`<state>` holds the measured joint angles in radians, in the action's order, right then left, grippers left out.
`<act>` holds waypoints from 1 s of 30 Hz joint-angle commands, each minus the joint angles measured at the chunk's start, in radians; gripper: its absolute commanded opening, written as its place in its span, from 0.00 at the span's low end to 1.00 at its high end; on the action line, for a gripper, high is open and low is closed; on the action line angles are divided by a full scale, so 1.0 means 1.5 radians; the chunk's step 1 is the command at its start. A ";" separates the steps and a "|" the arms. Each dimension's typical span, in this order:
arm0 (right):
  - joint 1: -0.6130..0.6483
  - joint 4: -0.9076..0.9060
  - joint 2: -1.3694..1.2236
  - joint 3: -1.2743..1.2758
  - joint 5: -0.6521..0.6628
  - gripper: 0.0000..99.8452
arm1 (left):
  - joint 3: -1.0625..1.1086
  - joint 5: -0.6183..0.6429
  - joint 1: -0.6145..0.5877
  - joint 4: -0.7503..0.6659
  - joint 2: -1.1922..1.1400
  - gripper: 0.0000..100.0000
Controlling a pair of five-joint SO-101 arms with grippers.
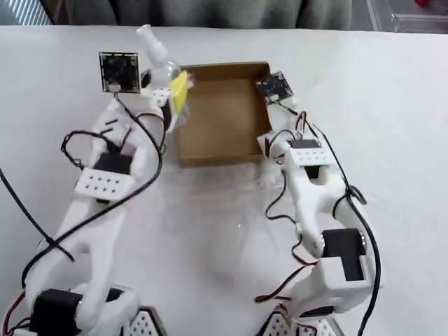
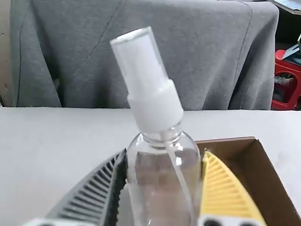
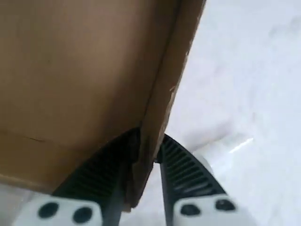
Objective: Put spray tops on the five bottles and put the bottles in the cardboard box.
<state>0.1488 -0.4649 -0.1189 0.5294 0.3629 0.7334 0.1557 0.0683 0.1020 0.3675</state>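
A clear bottle [image 2: 162, 183] with a white spray top [image 2: 148, 80] sits between the grey and yellow fingers of my left gripper [image 2: 162, 160], which is shut on it. In the high view this bottle [image 1: 162, 68] is tilted over the far left corner of the cardboard box [image 1: 217, 119], held by the left gripper [image 1: 170, 82]. My right gripper [image 3: 149, 139] is shut on the box's right wall [image 3: 162, 94], one black finger inside and one outside. From above, the right gripper [image 1: 266, 143] is near the box's front right corner. The box floor is bare.
A pale, clear thing [image 3: 225, 147] lies on the white table just outside the box's right wall, too faint to identify. A grey cloth [image 2: 141, 52] hangs behind the table's far edge. Red and black cables run along both arms.
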 commanded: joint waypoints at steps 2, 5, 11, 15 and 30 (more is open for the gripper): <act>0.021 -0.063 0.047 0.000 -0.028 0.02 | -0.032 0.008 -0.005 -0.004 0.008 0.02; 0.024 -0.084 0.063 0.000 -0.037 0.02 | -0.031 0.008 -0.005 -0.004 0.008 0.02; 0.025 -0.093 0.069 -0.002 -0.036 0.02 | -0.030 0.008 -0.005 -0.004 0.008 0.02; 0.025 -0.094 0.070 -0.004 -0.036 0.02 | -0.029 0.008 -0.005 -0.004 0.008 0.02; 0.026 -0.174 0.136 -0.003 -0.024 0.02 | -0.028 0.008 -0.005 -0.004 0.008 0.02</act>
<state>0.1734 -0.7181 0.0361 0.5447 0.3168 0.7334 0.1557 0.0683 0.1020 0.3675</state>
